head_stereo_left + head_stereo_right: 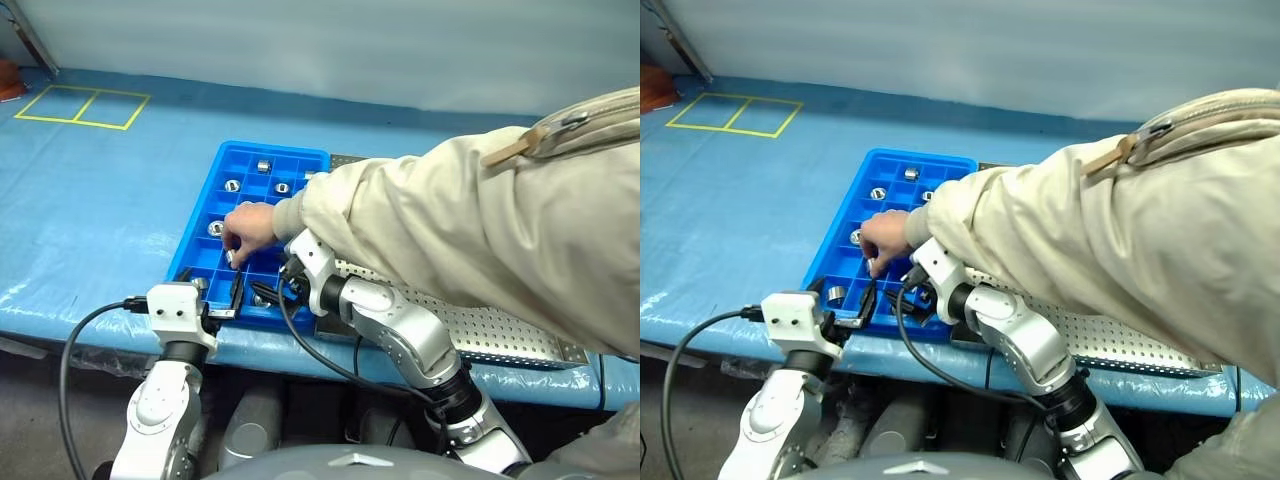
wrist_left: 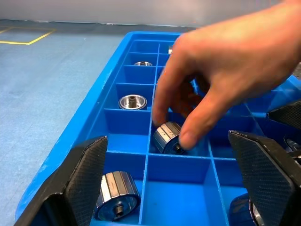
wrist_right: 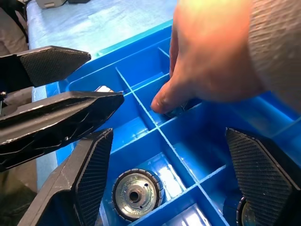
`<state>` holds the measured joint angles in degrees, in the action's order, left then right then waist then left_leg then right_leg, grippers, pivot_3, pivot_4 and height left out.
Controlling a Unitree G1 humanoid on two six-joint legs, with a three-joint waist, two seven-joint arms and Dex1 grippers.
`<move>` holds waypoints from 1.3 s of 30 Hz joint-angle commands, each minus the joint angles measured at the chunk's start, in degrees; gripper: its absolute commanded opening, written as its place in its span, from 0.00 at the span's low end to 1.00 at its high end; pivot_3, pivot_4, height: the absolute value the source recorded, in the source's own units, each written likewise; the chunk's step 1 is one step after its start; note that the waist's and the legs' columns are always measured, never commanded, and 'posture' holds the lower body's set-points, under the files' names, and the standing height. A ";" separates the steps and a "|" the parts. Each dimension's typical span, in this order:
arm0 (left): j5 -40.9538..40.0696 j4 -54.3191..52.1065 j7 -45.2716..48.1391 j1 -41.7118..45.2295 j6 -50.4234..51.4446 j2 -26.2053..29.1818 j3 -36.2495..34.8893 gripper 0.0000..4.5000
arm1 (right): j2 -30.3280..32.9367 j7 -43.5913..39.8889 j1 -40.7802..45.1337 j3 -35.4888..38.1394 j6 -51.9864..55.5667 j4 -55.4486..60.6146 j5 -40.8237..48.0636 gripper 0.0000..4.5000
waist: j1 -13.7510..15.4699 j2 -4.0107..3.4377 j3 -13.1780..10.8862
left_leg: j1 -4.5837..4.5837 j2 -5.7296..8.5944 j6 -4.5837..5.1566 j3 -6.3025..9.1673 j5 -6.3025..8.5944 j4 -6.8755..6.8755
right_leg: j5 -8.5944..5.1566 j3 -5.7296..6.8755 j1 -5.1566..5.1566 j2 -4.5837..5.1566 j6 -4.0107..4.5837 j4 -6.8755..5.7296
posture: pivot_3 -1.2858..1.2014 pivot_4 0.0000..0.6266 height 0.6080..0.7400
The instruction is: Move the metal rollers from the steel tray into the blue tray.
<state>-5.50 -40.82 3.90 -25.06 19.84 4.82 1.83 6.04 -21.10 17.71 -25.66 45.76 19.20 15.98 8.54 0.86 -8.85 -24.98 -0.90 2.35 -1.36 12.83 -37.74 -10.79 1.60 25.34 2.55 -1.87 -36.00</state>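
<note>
From my head cameras I see a person's hand [image 1: 248, 228], at the end of a beige sleeve [image 1: 420, 230], reaching over my right arm into the blue tray [image 1: 205, 215], and most of the steel tray [image 1: 500, 335] is hidden beneath that sleeve; only its perforated silver floor shows past my right forearm. My left gripper [image 2: 171, 181] sits at the near edge of the blue tray with its textured black fingers spread wide and nothing between them. My left wrist camera gives what the head view cannot: the person's fingertips pinch one of the metal rollers [image 2: 168, 137], a ribbed shiny cylinder lying on its side in a cell, while a second roller lies tipped in the nearest corner cell and a third stands upright a few cells farther along, its central hole showing. My right gripper [image 3: 181, 176] also hangs open and empty over the grid, and its wrist camera shows another roller [image 3: 137, 193] upright in a glossy cell just below, with my left gripper's fingers at the upper left.
</note>
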 commanded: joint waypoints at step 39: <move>-1.85 4.63 6.90 17.70 6.10 2.66 9.35 1.00 | -7.37 28.94 16.51 29.29 -5.52 -18.07 -10.44 0.89 | -3.59 -0.15 0.02 | 0.28 0.06 -0.01 0.01 -0.08 -0.16 | 0.05 -0.02 -0.59 -0.06 0.06 -0.20 | 0.58 0.24 1.00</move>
<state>-6.97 -35.79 10.15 -7.98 26.07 7.79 10.01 -1.09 6.59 32.44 2.73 42.34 1.57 6.06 4.95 0.71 -8.83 -24.66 -0.84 2.35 -1.35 12.74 -37.90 -10.73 1.58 24.71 2.49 -1.82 -36.19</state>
